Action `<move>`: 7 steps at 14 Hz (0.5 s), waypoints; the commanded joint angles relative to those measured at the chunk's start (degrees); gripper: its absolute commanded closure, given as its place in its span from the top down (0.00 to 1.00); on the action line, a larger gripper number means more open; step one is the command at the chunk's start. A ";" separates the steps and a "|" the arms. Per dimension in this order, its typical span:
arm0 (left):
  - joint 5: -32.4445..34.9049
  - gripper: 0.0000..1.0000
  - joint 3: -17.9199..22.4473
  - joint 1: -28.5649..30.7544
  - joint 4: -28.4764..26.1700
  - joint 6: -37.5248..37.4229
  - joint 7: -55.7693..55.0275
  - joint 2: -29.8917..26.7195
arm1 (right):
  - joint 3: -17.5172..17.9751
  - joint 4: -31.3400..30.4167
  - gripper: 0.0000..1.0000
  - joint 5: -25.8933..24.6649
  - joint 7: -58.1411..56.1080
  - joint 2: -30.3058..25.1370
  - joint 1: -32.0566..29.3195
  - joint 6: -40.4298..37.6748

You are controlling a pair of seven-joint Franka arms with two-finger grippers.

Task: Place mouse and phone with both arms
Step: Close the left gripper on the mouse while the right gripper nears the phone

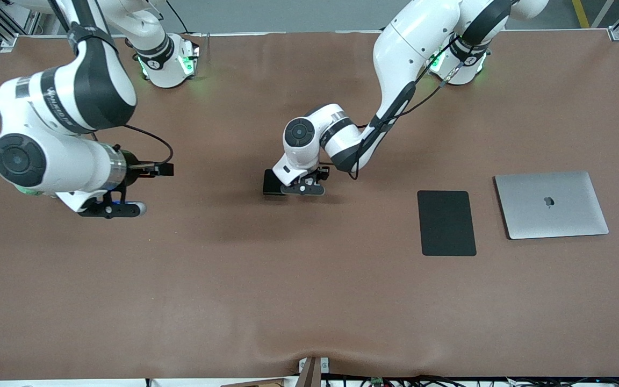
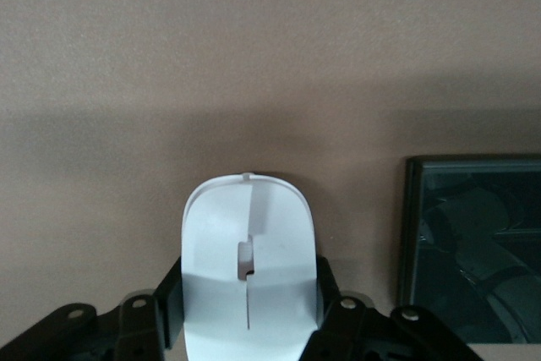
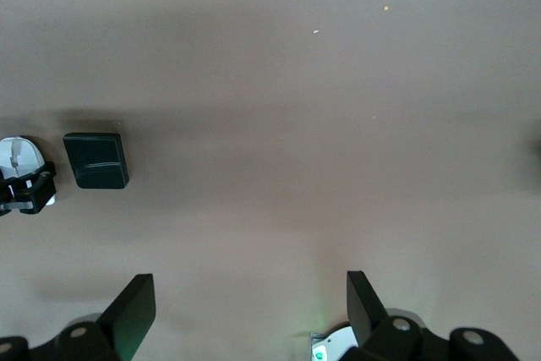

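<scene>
Nearest the camera, the black mat [image 1: 446, 222] is lying beside the laptop [image 1: 551, 204] toward my right arm's end of the table, and I judge I should be lifting straight up, keeping clear of the phone [image 1: 273, 183]. My left gripper [image 1: 303, 188] at mid-table is clenching the glossy white mouse [image 2: 249, 264] by its sides, the black phone just beside it, while my right gripper [image 1: 110, 208] is moving, fingers spread and empty, over its own end.
</scene>
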 commanded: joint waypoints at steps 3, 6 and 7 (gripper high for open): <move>1.38 0.00 0.51 -0.64 2.06 0.23 -1.41 -0.66 | -0.41 -3.88 1.00 1.39 6.26 -0.20 3.96 5.00; 1.47 0.00 0.51 -0.38 2.33 0.15 -1.40 -1.19 | -0.41 -7.48 1.00 3.93 8.65 -0.20 5.99 9.92; 1.47 0.00 0.51 -0.38 2.33 0.15 -1.40 -1.19 | -0.41 -8.54 1.00 4.46 9.18 -0.20 6.69 11.59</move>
